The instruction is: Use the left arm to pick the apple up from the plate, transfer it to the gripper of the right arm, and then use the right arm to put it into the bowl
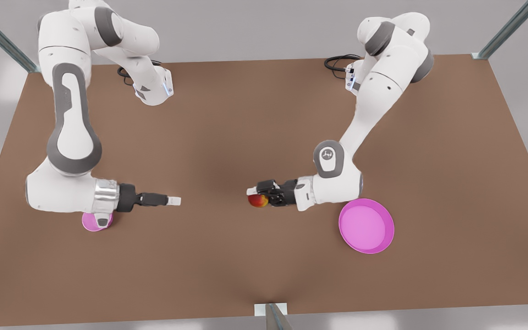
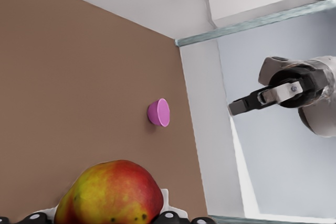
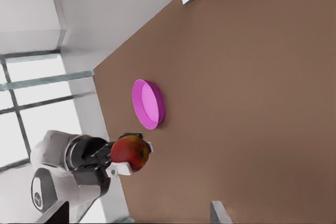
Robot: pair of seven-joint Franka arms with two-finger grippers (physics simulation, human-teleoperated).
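Bowl (image 1: 93, 223) half hidden under right arm

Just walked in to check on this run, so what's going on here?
The left gripper holds the apple out over the table, away from the empty plate. The right gripper faces it across a gap, with nothing in its fingers. The bowl sits under the right arm, so the handover hasn't happened yet.

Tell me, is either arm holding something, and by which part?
The left pincer grips the apple by its sides, above the table. The right pincer holds nothing.
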